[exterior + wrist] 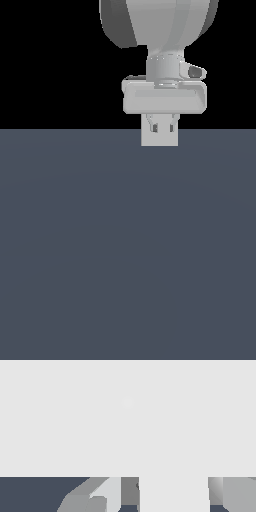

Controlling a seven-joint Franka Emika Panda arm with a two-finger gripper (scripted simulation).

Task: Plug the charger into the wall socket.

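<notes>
In the exterior view my gripper (162,128) hangs low over the dark floor, fingers pointing down. Right at the fingers stands the wall socket (160,140), a flat light-grey square plate; its holes do not show. In the wrist view the socket (128,416) is a wide pale band close ahead of the fingers. Between the two grey fingertips (87,499) sits the charger (174,495), an off-white block. Its prongs are hidden. The gripper (160,502) looks shut on it. In the exterior view I cannot tell the charger from the plate.
The floor (75,200) is a flat dark blue-grey surface all around, with a black background behind the arm. No other objects show.
</notes>
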